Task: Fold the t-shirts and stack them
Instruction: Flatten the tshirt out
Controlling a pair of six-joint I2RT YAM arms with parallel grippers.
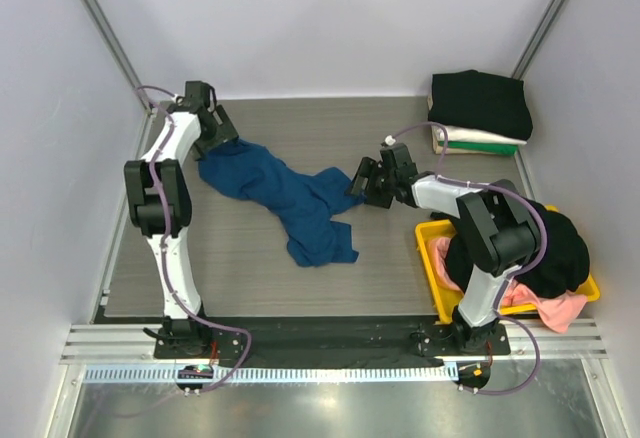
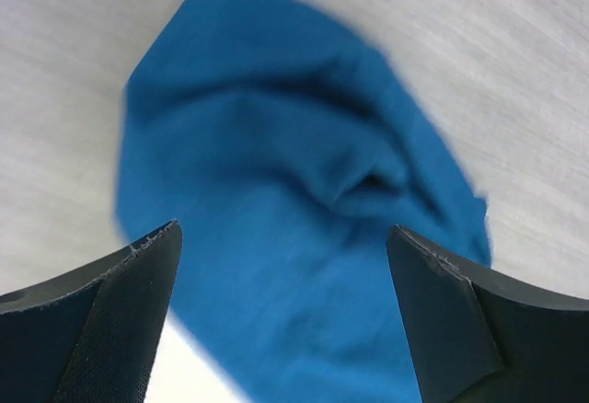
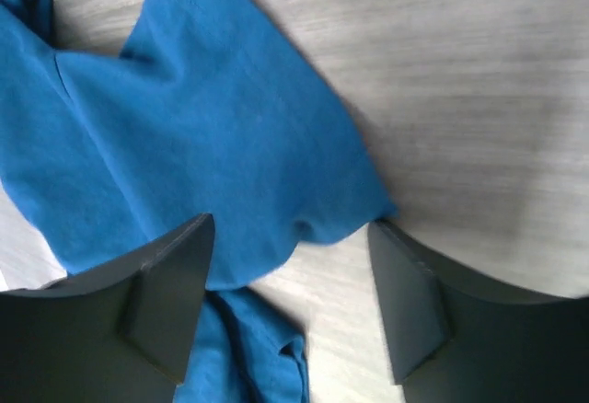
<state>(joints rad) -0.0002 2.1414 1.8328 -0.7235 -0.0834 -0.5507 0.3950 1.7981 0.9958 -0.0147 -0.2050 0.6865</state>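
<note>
A blue t-shirt (image 1: 290,198) lies crumpled and stretched across the middle of the table. My left gripper (image 1: 222,136) is open just above its far left end; the cloth fills the left wrist view (image 2: 276,201) between the fingers. My right gripper (image 1: 358,183) is open at the shirt's right edge; a blue flap (image 3: 221,136) lies between and beyond its fingers, not gripped. Folded shirts are stacked at the back right, a black one (image 1: 482,101) on top of a white one (image 1: 480,138) and a green one (image 1: 490,149).
A yellow bin (image 1: 432,258) stands at the front right, holding a black garment (image 1: 560,248) and a pink one (image 1: 545,306); the right arm's base stands in front of it. Grey walls and metal posts close in the table on three sides.
</note>
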